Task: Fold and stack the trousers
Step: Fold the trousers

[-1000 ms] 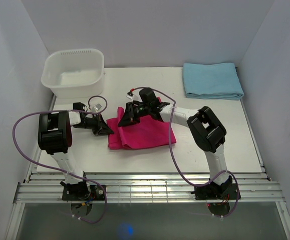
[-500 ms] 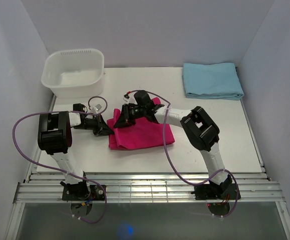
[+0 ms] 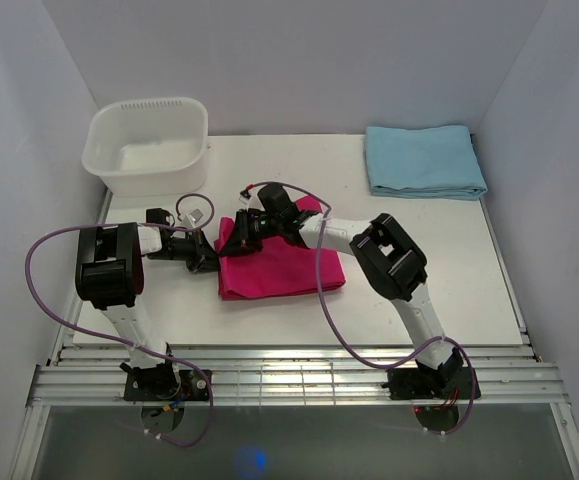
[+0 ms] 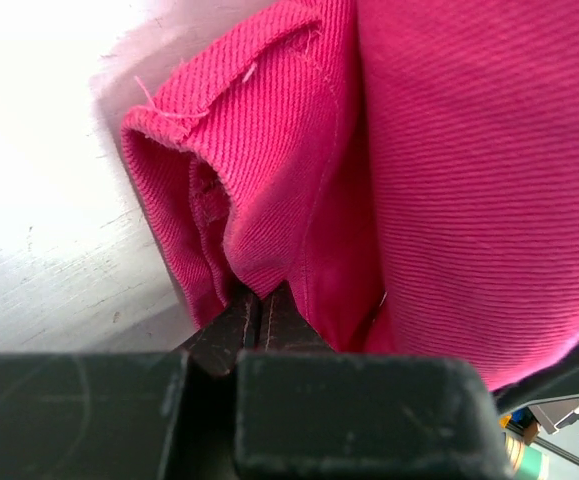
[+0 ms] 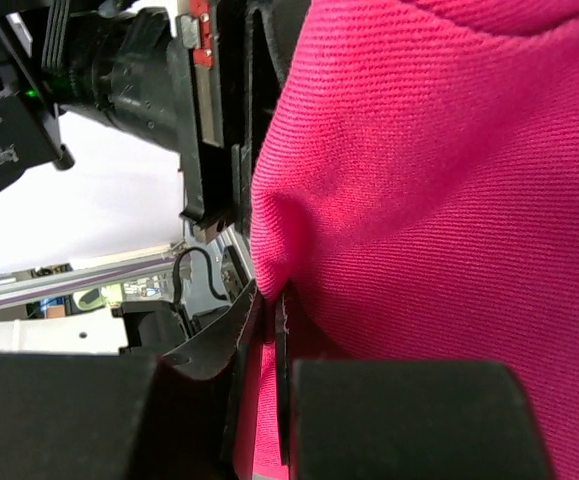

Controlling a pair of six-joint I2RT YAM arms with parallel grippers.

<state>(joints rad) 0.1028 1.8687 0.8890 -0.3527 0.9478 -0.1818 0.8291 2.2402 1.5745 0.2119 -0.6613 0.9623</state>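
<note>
Centre-left on the white table (image 3: 419, 275): magenta-pink trousers (image 3: 289, 268), folded down to a rough rectangle, flat along the right and near sides, bunched and raised at the far-left corner. Judged mid-fold, not yet stacked.

At the far-left corner of the table: white plastic tub (image 3: 149, 145), well apart from the garment and playing no evident part in the present step. At the far-right corner: light blue folded cloth (image 3: 424, 160), flat, touched by neither arm; possibly marks the stacking spot, though cannot be confirmed.

Both arms reaching in to the same left edge of the trousers, the left presumably to hold it in place while the right brings its fold over to meet it.

At the left gripper (image 4: 259, 300): jaws pinched tight on a hemmed fold of the trousers, fabric wedged at the fingertips, seam and a loose thread showing just above. At the right gripper (image 5: 267, 300): jaws likewise all but closed, clamping a thin ridge of the same fabric drawn to a point, with the left gripper's body just beside it. Grips set close together, so little slack between them; risk judged to lie in the inner layers slipping out if lifted fast.
</note>
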